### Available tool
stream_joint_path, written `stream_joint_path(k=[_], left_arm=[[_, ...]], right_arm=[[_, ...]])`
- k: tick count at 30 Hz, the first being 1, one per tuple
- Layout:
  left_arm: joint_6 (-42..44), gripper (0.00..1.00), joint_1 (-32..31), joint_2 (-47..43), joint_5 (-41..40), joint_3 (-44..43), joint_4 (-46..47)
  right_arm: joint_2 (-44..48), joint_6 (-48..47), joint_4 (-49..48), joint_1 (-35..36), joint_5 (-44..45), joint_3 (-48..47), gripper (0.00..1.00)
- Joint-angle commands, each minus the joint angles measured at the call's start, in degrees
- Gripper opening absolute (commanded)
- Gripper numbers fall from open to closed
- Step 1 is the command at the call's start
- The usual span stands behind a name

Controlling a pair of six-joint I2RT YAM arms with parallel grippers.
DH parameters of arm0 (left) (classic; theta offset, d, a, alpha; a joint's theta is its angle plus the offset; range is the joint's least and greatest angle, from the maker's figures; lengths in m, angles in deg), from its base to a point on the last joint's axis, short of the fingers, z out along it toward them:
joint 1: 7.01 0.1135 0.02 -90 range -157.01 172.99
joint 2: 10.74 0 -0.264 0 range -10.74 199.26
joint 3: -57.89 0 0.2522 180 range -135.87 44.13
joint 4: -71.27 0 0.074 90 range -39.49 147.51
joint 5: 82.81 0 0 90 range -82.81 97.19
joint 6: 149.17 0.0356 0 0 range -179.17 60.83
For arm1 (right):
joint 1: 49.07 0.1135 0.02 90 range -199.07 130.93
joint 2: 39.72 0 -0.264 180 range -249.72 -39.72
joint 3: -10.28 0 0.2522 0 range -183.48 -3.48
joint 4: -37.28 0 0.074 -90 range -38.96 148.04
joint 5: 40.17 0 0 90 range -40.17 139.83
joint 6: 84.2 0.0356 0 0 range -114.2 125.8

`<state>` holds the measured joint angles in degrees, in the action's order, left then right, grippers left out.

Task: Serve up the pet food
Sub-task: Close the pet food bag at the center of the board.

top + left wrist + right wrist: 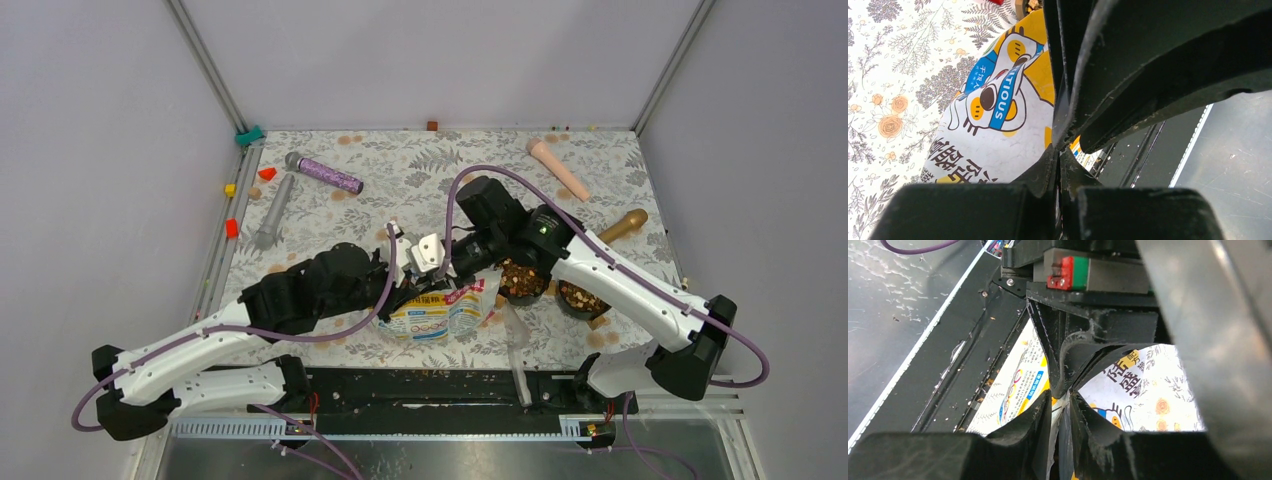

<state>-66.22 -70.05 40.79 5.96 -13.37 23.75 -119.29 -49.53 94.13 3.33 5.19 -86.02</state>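
Note:
The pet food bag [440, 312], yellow, white and pink with a cartoon cat, stands at the near middle of the table. My left gripper [408, 290] and right gripper [446, 270] meet at its top edge. In the left wrist view my gripper [1060, 157] is shut on a thin edge of the bag [993, 135]. In the right wrist view my gripper [1060, 407] is slightly open at the bag's edge [1018, 385], tip to tip with the other gripper. Brown kibble [520, 280] fills two dark bowls [583, 300] just right of the bag.
A purple microphone [328, 175], a grey microphone [272, 212], a peach stick [558, 168] and a gold one [622, 226] lie at the back. Small coloured blocks [231, 228] sit along the left rail. A clear plastic piece [515, 338] lies near the front edge.

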Motion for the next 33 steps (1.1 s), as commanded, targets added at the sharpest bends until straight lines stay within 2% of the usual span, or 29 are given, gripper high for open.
stream_joint_path(k=[1,4,9,12,13,14,22,23,24,25,26,33], left_arm=[[-0.7,0.00,0.2,-2.1,1.0,-0.6,12.3],[-0.7,0.00,0.3,-2.7,1.0,-0.3,12.5],[-0.5,0.00,0.3,-3.6,2.3,0.0,12.6],[-0.6,0.00,0.3,-4.0,2.2,0.1,12.7],[-0.6,0.00,0.3,-4.0,2.2,0.1,12.7],[-0.7,0.00,0.3,-4.1,2.2,0.1,12.8],[-0.7,0.00,0.3,-4.1,2.1,0.3,13.1],[-0.7,0.00,0.3,-4.1,2.2,0.3,13.1],[-0.7,0.00,0.3,-4.1,2.2,0.3,13.0],[-0.7,0.00,0.3,-4.2,2.2,0.3,13.0],[-0.7,0.00,0.3,-4.2,2.3,0.4,13.0],[-0.4,0.00,0.3,-5.1,2.1,0.5,12.8]], right_arm=[[0.3,0.0,2.4,0.8,6.5,3.7,0.28],[0.5,-0.4,0.9,0.8,11.1,4.8,0.32],[-1.5,-2.0,6.6,0.8,13.1,1.6,0.30],[-2.0,-2.7,8.0,0.8,12.3,0.8,0.19],[-2.1,-3.0,8.3,0.8,11.9,0.7,0.07],[-2.2,-3.3,8.7,0.8,11.5,0.5,0.00],[-0.9,-4.3,10.0,0.9,9.3,0.3,0.00],[-0.6,-4.0,9.2,0.9,10.2,0.9,0.06],[-0.2,-3.9,8.5,0.9,11.2,1.6,0.20],[0.0,-3.8,7.7,0.9,12.1,2.1,0.27],[0.2,-3.7,7.0,0.8,13.0,2.5,0.29],[-1.6,-2.7,9.8,0.8,17.6,0.5,0.28]])
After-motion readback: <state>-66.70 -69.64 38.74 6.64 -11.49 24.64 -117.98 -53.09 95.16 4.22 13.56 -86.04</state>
